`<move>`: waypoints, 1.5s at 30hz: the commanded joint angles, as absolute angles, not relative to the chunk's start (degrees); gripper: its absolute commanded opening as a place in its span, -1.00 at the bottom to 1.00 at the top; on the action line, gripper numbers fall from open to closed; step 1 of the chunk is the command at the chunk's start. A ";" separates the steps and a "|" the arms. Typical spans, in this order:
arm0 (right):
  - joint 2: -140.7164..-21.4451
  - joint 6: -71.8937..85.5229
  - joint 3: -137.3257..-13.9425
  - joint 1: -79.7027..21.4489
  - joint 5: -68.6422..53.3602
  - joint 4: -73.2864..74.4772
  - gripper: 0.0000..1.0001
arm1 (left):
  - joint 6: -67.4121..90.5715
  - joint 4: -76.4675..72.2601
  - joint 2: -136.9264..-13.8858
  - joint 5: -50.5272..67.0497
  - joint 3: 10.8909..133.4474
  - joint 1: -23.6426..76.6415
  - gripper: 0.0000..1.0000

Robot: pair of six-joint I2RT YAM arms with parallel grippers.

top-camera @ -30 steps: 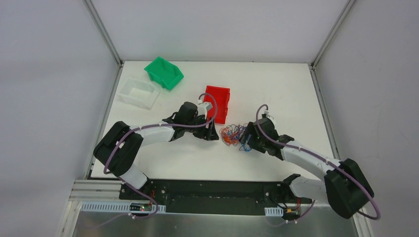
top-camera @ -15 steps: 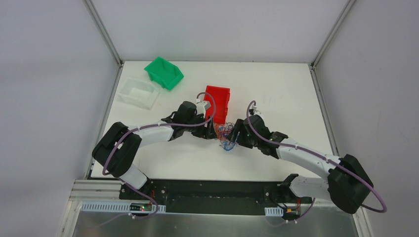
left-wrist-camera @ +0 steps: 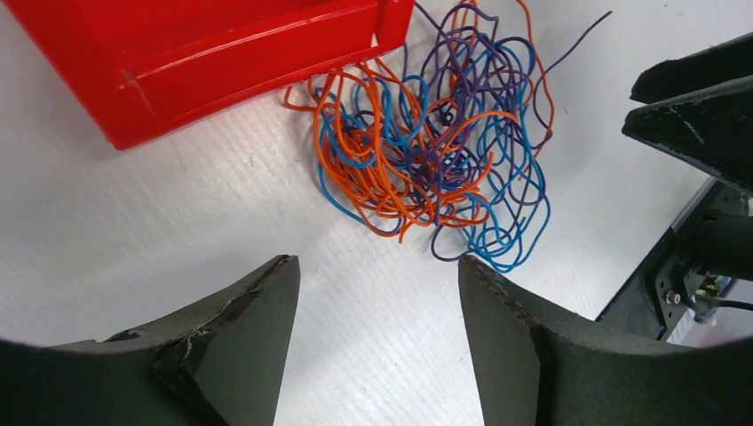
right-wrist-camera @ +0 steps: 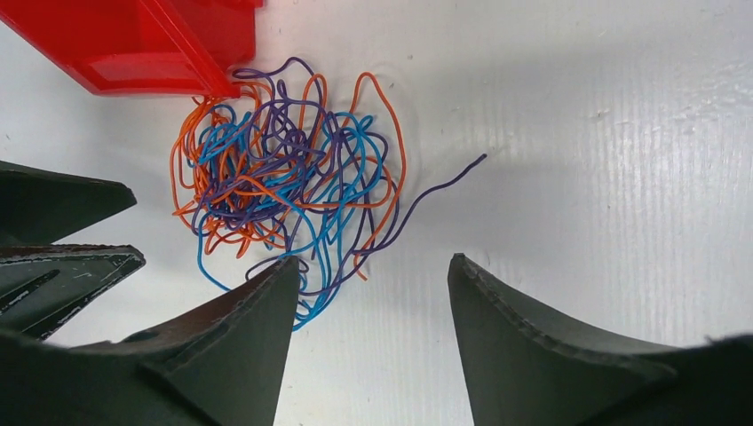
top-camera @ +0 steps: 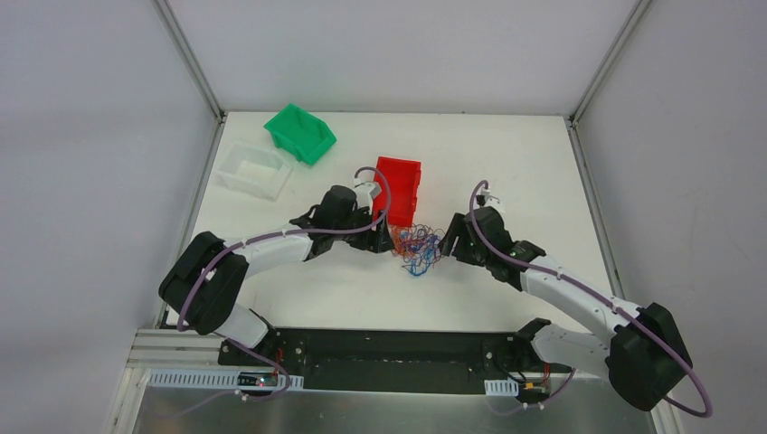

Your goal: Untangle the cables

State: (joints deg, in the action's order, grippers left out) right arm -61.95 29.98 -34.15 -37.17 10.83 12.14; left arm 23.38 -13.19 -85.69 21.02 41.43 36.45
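Orange-blue-purple cables [left-wrist-camera: 435, 142] — knotted past tracing — lie between left tool [left-wrist-camera: 375, 262] and right tool [right-wrist-camera: 373, 260], both wide.

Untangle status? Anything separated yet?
Done: nothing; the cables are one orange, blue and purple knot beside the red bin. In hand: left gripper and right gripper flank it, open, gripping nothing. Left: all the separating.

A white desk [top-camera: 506, 154] fills the middle, closed in by a plain pale grey far wall [top-camera: 389, 45], left wall [top-camera: 81, 181] and right wall [top-camera: 687, 136]. Slim metal posts [top-camera: 189, 59] rise from the far corners. Along the near edge lie a black plate [top-camera: 389, 348] and a dull metal sheet [top-camera: 389, 411]. The light is soft and even.
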 commanded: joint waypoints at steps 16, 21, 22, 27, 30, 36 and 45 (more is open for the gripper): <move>-59.00 21.97 -21.28 -36.17 6.51 -14.43 0.11 | 20.80 -20.19 -89.33 17.30 42.50 40.96 0.34; -62.36 21.86 -22.48 -36.12 3.70 -14.73 0.01 | 20.34 -18.37 -90.68 17.55 44.03 40.96 0.31; -63.40 21.88 -22.96 -36.12 2.88 -14.74 0.02 | 20.16 -17.72 -90.87 17.21 44.49 40.96 0.30; -68.95 21.64 -26.21 -36.15 2.09 -13.24 0.04 | 19.61 -16.46 -91.65 15.49 45.96 40.96 0.29; -71.72 21.40 -27.80 -36.21 0.66 -13.16 0.05 | 19.51 -15.65 -93.71 15.25 47.93 40.96 0.24; -76.92 21.45 -31.44 -36.23 2.47 -8.76 -0.18 | 19.98 -11.97 -98.60 15.86 52.24 40.96 -0.10; -70.80 25.98 -29.19 -35.83 20.74 -3.95 -1.00 | 21.53 -7.46 -94.59 4.74 50.39 40.25 -1.00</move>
